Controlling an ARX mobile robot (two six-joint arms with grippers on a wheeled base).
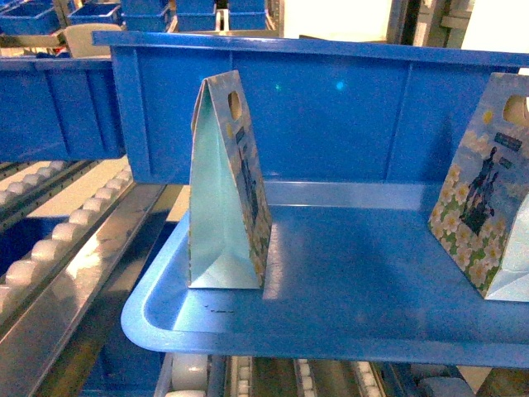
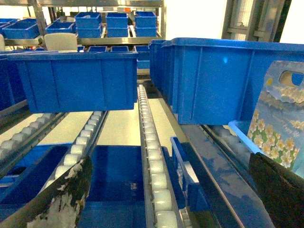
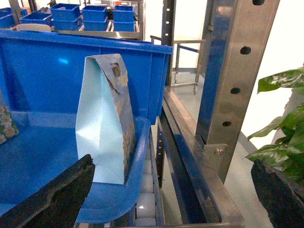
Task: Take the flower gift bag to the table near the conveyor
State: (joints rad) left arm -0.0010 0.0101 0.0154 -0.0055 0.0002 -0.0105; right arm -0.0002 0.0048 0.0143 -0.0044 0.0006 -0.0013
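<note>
I see bright overhead light glaring off the blue tray (image 1: 347, 306) and bin wall (image 1: 331, 116), blown-out white windows behind, a soft cyan cast, and blurred dark claw edges in both wrist views

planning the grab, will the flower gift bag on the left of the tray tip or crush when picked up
The left flower gift bag stands tall on a narrow base, so a sideways nudge likely tips it. Its thin paper walls probably crumple if squeezed. It looks light; the blue tray seems glossy, so it may slide.
</note>
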